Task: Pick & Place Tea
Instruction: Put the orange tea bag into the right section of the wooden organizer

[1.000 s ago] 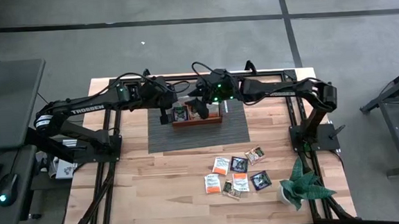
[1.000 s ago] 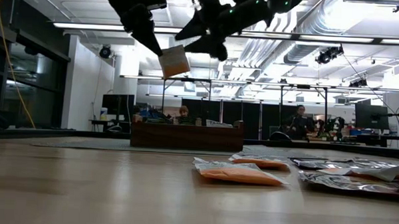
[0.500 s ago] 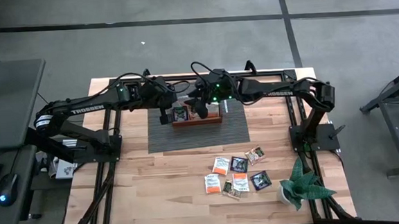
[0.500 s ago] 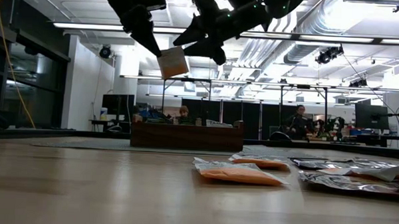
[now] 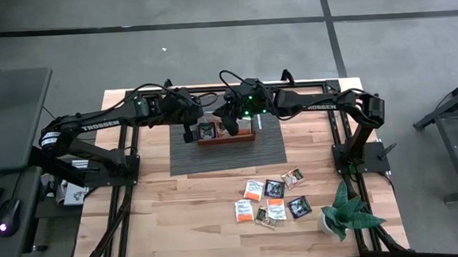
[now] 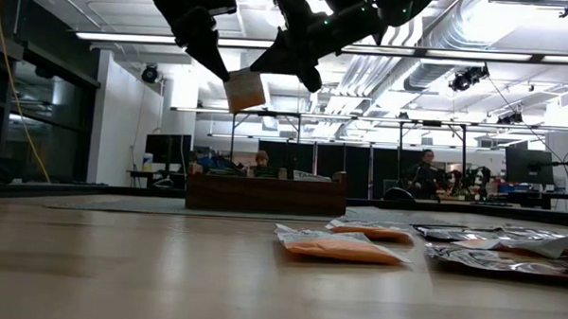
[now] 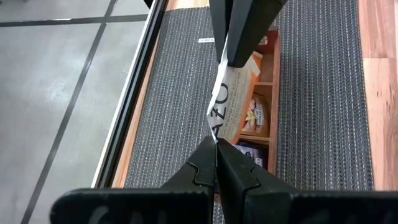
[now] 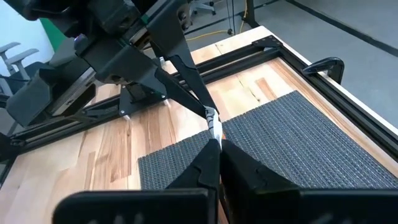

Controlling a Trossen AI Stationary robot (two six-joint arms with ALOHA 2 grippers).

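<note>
While overhead hides it, both fingers [image 7: 216,163] pinch one sachet [image 7: 231,99].

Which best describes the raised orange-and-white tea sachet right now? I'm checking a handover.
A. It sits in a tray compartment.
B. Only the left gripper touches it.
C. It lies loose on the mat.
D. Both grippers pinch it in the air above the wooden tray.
D: the sachet hangs above the wooden tray, with the left gripper shut on one edge and the right gripper shut on the opposite edge.
</note>
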